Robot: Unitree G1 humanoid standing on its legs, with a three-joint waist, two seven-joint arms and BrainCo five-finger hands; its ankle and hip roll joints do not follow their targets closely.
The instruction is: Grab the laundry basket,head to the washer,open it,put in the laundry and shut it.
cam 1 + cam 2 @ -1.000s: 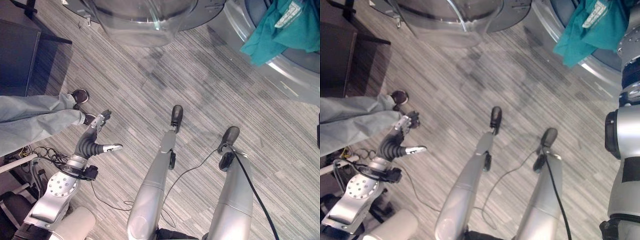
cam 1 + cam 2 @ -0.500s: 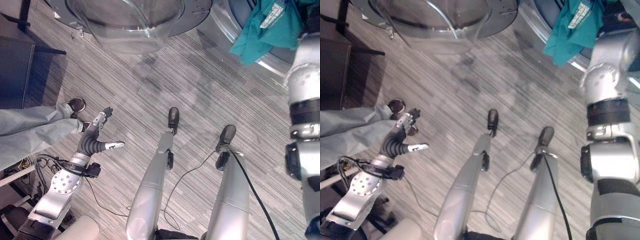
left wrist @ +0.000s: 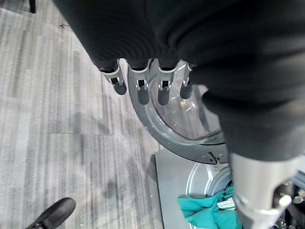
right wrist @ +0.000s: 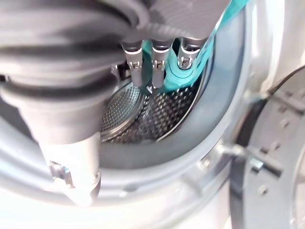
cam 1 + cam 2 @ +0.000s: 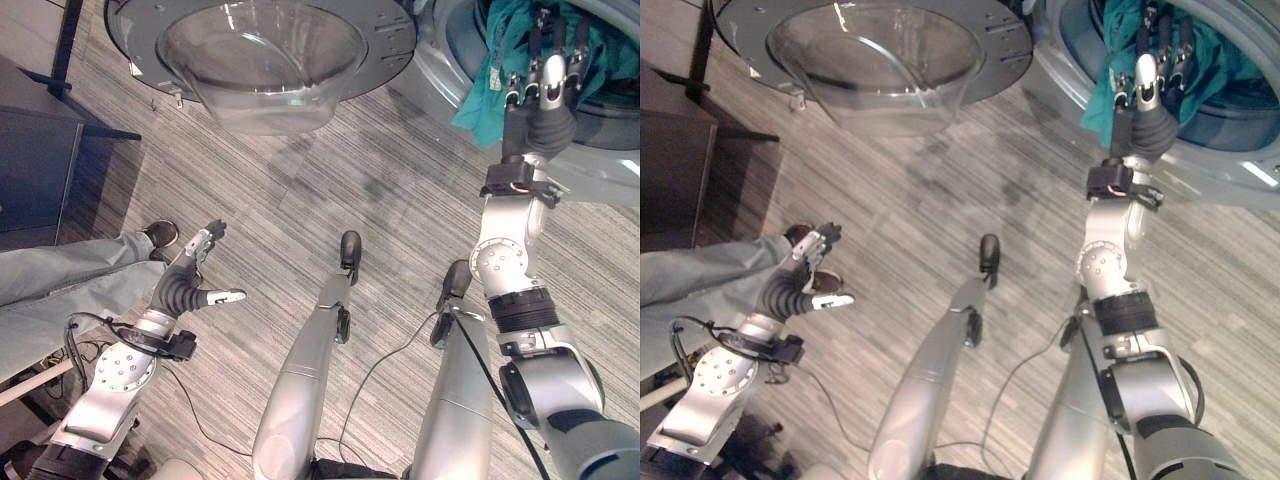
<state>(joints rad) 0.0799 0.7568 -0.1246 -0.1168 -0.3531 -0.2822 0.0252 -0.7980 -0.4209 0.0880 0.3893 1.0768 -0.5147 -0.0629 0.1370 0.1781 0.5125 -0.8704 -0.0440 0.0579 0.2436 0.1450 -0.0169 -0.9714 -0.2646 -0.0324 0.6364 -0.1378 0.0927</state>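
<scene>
- Now, in the left eye view, the right hand (image 5: 541, 85) has come up to the mouth of the washer (image 5: 450, 75), where a second ago there was no arm in this view at all and half a second ago only the forearm stood at the edge. Its fingers (image 5: 547, 55) are straight and lie against the teal laundry (image 5: 490, 70), which hangs over the lower lip of the opening, half in and half out.
- The door (image 5: 260, 50) stands swung wide open to the left of the opening, as it did before. The whole picture has shifted downward since then, so the camera tilted up; the washer itself has not moved.
- In the right eye view, the left hand (image 5: 800, 280) hangs low at the robot's side, fingers loosely straight and empty, near a person's grey trouser leg (image 5: 700, 275) and shoe (image 5: 800, 235). It has barely stirred.
- The left wrist view looks past that hand's relaxed fingers (image 3: 143, 90) at the floor (image 3: 57, 119), the open door and a corner of the teal cloth.
- The right wrist view has the fingers (image 4: 155, 64) just inside the drum (image 4: 143, 109), straight, with the cloth draped across their tips; nothing is gripped.
- My reading: the loading step is nearly done. The cloth needs a push over the lip before the door can shut cleanly.
</scene>
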